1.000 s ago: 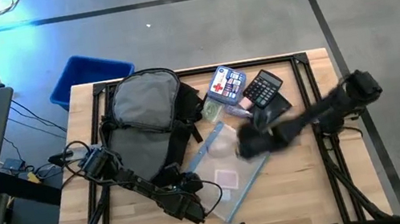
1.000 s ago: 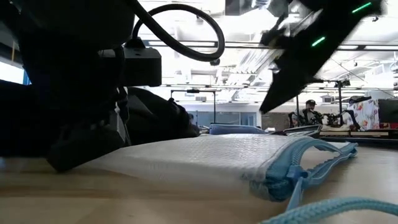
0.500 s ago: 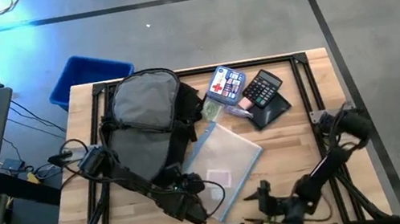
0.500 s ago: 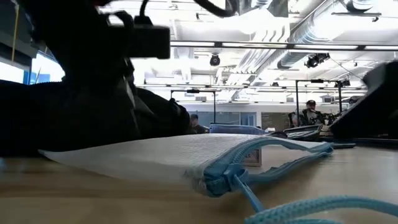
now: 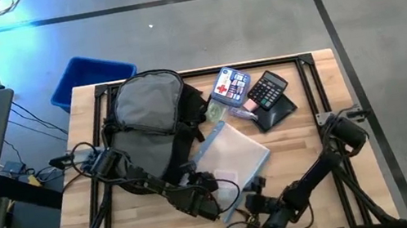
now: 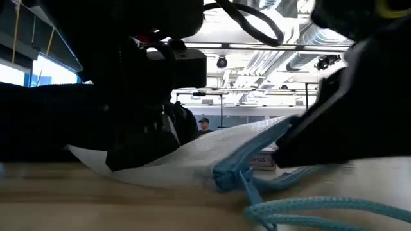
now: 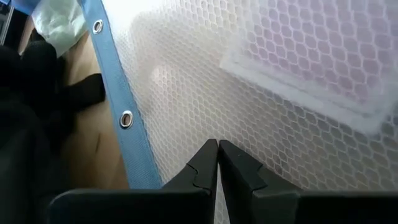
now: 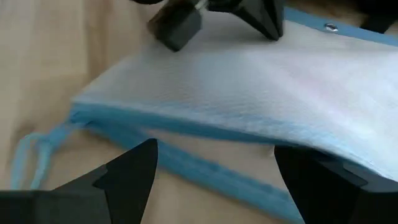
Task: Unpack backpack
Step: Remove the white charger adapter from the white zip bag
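Note:
The grey backpack [image 5: 148, 106] with its black straps lies on the table's far left part. A clear mesh zip pouch [image 5: 231, 155] with blue edging lies to its right, its blue cord [image 6: 302, 208] trailing near the table's near edge. My left gripper [image 5: 212, 202] is shut and stands on the pouch's near left part [image 7: 217, 144]. My right gripper [image 5: 254, 205] is open at the pouch's near end. Its fingers [image 8: 134, 165] stand either side of the blue zipper edge [image 8: 186, 127] without touching it. My left gripper rests its shut fingertips [image 7: 208, 152] on the pouch's upper mesh face [image 7: 249, 118], beside the blue edge with eyelets [image 7: 126, 119]. The fingers come slanting down from the table's left. The pouch lies on the table under them [image 6: 138, 154].
A first-aid box [image 5: 230, 85], a calculator [image 5: 268, 91], a flat black item [image 5: 276, 114] and a small green packet [image 5: 216, 112] lie at the table's far middle. A blue bin [image 5: 89, 75] stands on the floor beyond the far left corner.
My right arm has swung from above the pouch's far right side down to the table's near edge, then moved left to the pouch's near end. My left gripper has shifted right, onto the pouch. The pouch's near end has slid toward the table's left.

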Robot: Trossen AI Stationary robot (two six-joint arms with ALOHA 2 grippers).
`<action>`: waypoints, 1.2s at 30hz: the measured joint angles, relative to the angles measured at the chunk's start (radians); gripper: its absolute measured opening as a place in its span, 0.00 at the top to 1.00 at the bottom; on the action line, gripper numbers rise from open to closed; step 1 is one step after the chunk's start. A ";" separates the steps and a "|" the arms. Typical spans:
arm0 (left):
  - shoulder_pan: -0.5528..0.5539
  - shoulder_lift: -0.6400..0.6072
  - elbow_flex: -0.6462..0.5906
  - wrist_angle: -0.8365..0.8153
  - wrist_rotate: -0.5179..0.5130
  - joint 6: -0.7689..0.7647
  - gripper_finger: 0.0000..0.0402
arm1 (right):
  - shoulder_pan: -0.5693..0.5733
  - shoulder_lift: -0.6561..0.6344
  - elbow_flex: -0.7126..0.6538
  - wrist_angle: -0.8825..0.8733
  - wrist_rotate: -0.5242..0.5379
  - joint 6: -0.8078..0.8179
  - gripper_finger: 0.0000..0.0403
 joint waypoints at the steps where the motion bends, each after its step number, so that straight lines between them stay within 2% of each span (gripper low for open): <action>1: 0.000 0.001 0.000 0.000 -0.001 0.005 1.00 | -0.007 -0.001 0.000 -0.001 -0.007 0.000 0.24; 5: 0.000 0.003 -0.001 0.008 -0.005 0.007 1.00 | -0.032 -0.001 -0.002 0.028 -0.023 -0.016 0.24; 13: -0.001 0.006 -0.002 0.103 -0.029 0.009 1.00 | -0.087 -0.001 -0.002 0.191 -0.085 -0.247 0.24; 19: -0.004 0.006 -0.003 0.116 -0.032 0.014 1.00 | -0.131 0.003 -0.002 0.154 -0.194 -0.194 0.24; 23: -0.008 0.006 -0.003 0.115 -0.031 0.014 1.00 | -0.127 0.013 0.000 0.132 -0.172 -0.180 0.25; 27: -0.012 0.006 -0.003 0.111 -0.030 0.007 1.00 | -0.116 0.020 0.000 0.125 -0.143 -0.179 0.35; 36: -0.015 0.006 -0.003 0.094 -0.028 -0.003 1.00 | -0.102 0.017 0.001 0.114 -0.143 -0.189 0.75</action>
